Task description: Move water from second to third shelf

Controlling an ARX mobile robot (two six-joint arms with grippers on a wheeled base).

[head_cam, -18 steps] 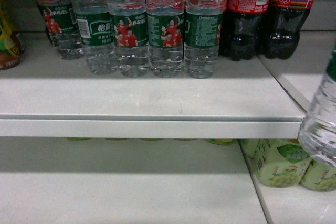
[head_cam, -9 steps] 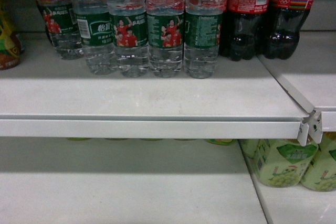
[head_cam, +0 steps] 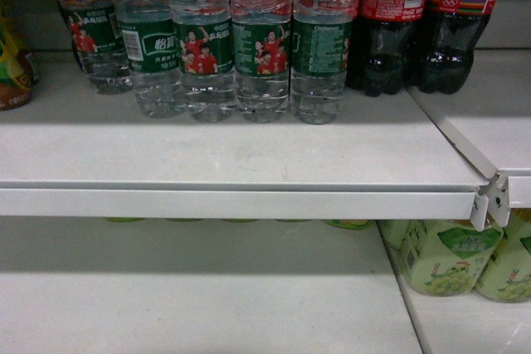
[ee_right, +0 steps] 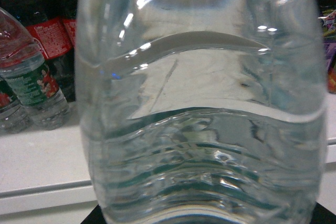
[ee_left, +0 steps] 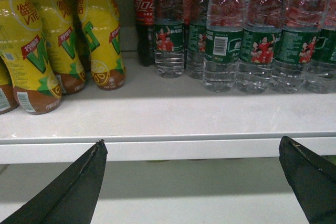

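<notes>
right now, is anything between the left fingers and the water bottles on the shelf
Nothing visible: the left gripper is open facing the water bottles, with only bare shelf ahead. Yellow drink bottles stand off left.

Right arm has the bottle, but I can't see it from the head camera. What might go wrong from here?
1. The held water bottle fills the right wrist view and is absent from the head view, so placement is nearly blind; it may strike a shelf edge.
2. The shelved water bottles stand tightly packed; a bump could topple several.
3. The left gripper, jaws open, sits near the shelf lip and could catch it.
</notes>
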